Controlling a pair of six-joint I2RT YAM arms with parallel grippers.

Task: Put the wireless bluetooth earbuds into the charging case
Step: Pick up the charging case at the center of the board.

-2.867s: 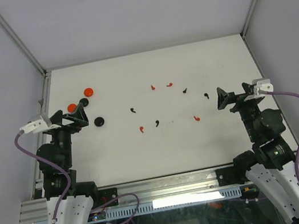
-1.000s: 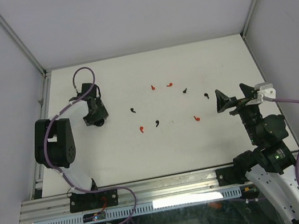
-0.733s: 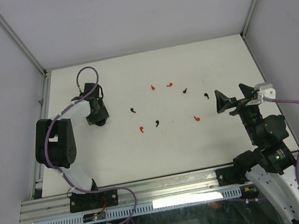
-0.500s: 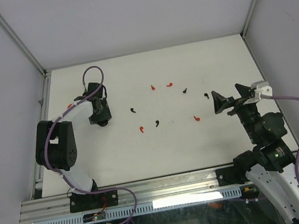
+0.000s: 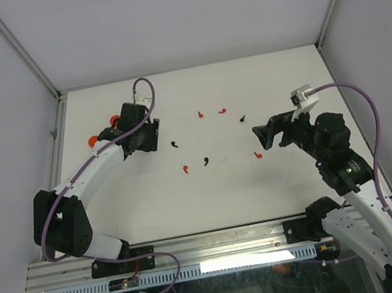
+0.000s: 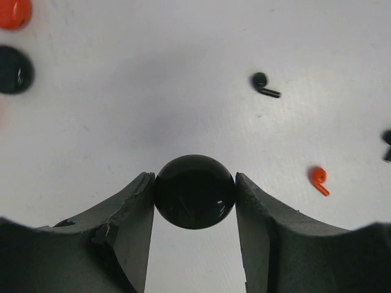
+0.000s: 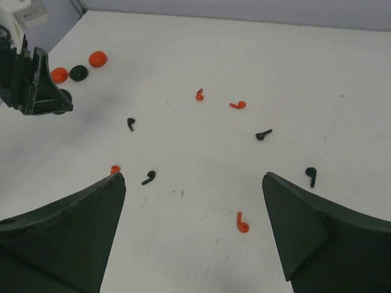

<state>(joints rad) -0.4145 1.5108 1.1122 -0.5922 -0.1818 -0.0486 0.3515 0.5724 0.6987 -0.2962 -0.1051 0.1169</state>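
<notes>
My left gripper (image 6: 194,196) is shut on a round, glossy black charging case (image 6: 194,191), both fingers pressed against its sides well above the white table. In the top view the left gripper (image 5: 145,135) covers that case. Small comma-shaped earbuds lie scattered mid-table: red earbuds (image 7: 242,224) (image 7: 199,94) (image 7: 238,105) and black earbuds (image 7: 311,174) (image 7: 263,134) (image 7: 148,177) (image 7: 130,124). My right gripper (image 7: 192,178) hangs open above them with nothing between its fingers; in the top view the right gripper (image 5: 270,132) is by the right-hand earbuds.
Two red round discs (image 5: 115,119) (image 5: 92,141) lie at the back left. A second black disc (image 7: 77,72) lies between them in the right wrist view. Aluminium frame rails (image 5: 57,133) border the table on both sides.
My left arm has stretched out and swung right with the black case in its fingers. My right arm has reached in toward the earbuds in the middle, still open.
</notes>
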